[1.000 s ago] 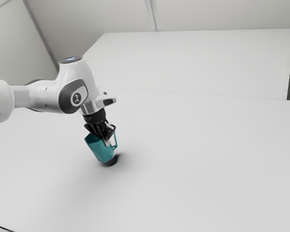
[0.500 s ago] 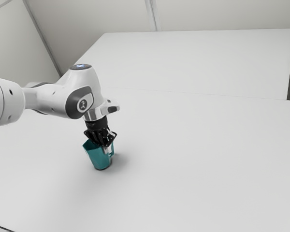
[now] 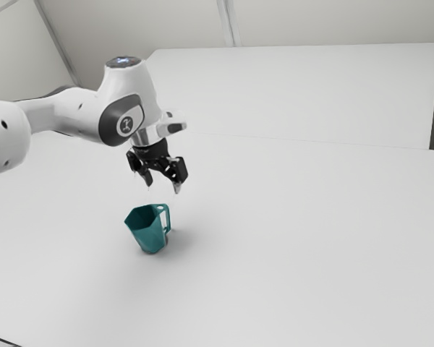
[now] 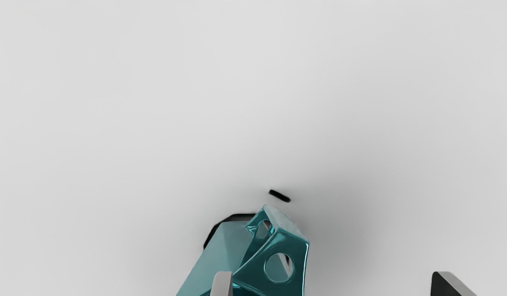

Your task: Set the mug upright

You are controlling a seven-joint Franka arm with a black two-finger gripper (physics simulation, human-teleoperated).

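Mug (image 3: 149,235), teal, stands upright on the pale table (image 3: 296,253), its handle (image 3: 167,217) toward the exterior view's right; the black pincer (image 3: 163,187) hangs just above it, fingers spread wide, gripping nothing; plain pale walls (image 3: 152,25) rise behind.

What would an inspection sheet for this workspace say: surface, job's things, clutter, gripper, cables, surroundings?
Surface: plain white table; short black strip near the mug's handle, perhaps a shadow.
Job's things: teal faceted mug, upright on its base, mouth up, handle toward the exterior view's right.
Clutter: nothing seen.
Gripper: black two-finger gripper, open above the mug, touching nothing.
Cables: none identifiable; thin dark line in the exterior view's lower left corner, nature unclear.
Surroundings: pale walls, large white slab beyond the table.
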